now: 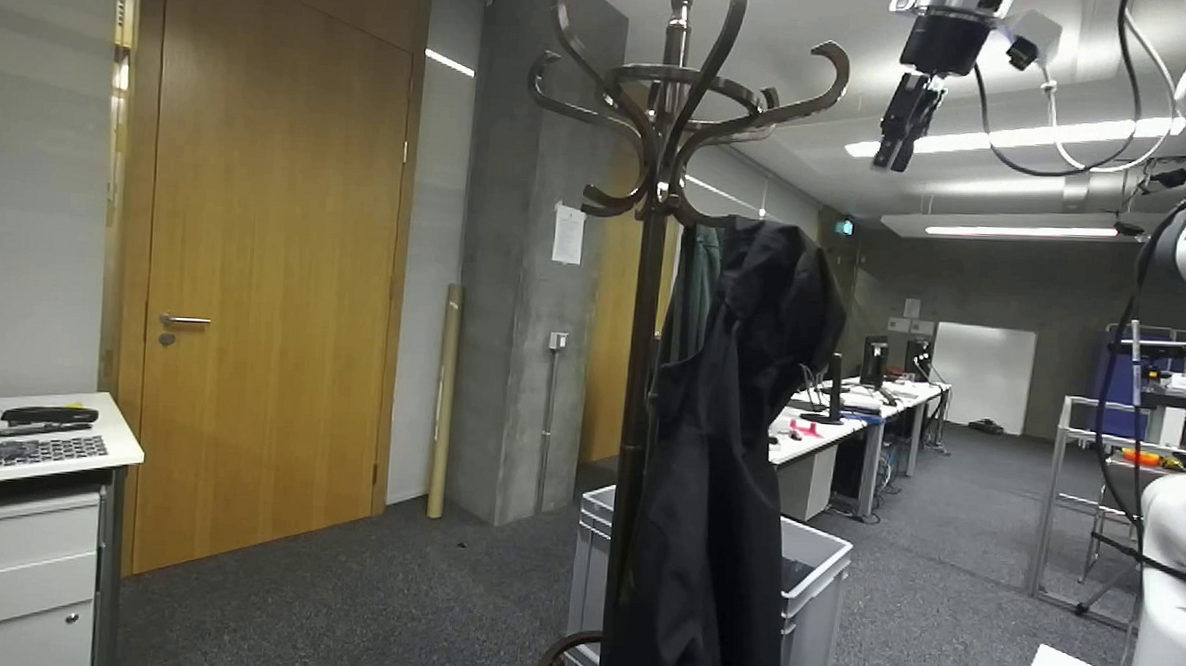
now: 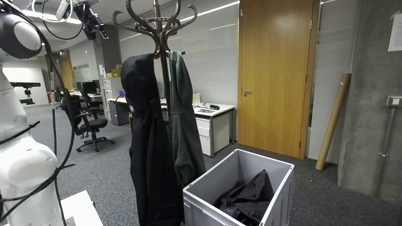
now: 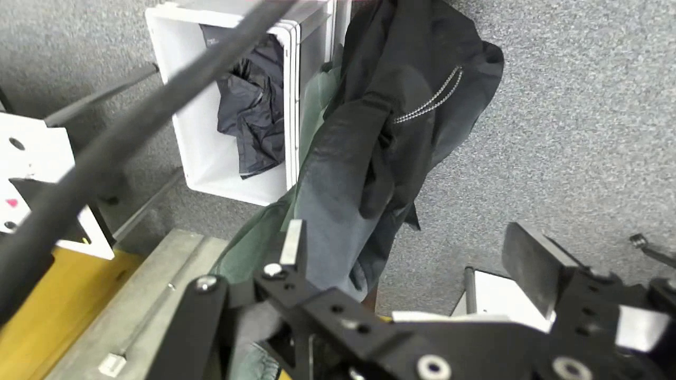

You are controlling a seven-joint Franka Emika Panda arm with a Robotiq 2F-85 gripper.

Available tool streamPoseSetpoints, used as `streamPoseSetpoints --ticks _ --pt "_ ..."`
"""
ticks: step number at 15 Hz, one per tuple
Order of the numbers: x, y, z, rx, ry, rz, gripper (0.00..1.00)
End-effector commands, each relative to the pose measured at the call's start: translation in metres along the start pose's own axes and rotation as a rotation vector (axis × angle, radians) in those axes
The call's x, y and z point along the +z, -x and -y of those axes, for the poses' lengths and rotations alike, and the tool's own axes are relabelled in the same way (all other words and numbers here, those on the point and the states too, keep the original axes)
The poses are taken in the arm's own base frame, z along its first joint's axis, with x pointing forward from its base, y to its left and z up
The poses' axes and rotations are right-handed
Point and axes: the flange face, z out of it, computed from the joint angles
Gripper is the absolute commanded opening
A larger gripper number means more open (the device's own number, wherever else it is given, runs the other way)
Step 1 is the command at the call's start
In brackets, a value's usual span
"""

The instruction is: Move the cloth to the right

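The cloth, a long black coat, hangs from the coat stand and shows in both exterior views (image 1: 710, 508) (image 2: 147, 125). It also shows from above in the wrist view (image 3: 401, 105). My gripper (image 3: 417, 240) is open with nothing between its fingers. In the wrist view its left finger overlaps the coat and the right finger is over the floor. In both exterior views the gripper (image 1: 896, 151) (image 2: 98, 33) is high up, beside the coat stand's top, apart from the coat. The coat's lower end is cut off in the exterior views.
The dark coat stand (image 1: 644, 315) has curved hooks (image 2: 185, 23). A greenish-grey garment (image 2: 185, 125) hangs beside the coat. A grey bin (image 2: 207, 168) holding dark fabric (image 2: 248, 201) stands close to the stand. A desk (image 2: 224, 110), a wooden door (image 2: 276, 81) and a pillar (image 1: 541, 271) are behind.
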Motion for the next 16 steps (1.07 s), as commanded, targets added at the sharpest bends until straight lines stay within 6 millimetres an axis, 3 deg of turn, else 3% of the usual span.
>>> streamPoseSetpoints --ticks 1,9,13,16 --pt "-0.021 0.016 -0.006 0.182 -0.045 0.052 1.00" --pt "-0.058 0.056 -0.020 0.377 -0.151 0.098 1.00" --pt "-0.056 0.064 -0.021 0.322 -0.160 0.139 1.00" --pt "-0.037 0.066 -0.015 0.233 -0.113 0.221 1.00"
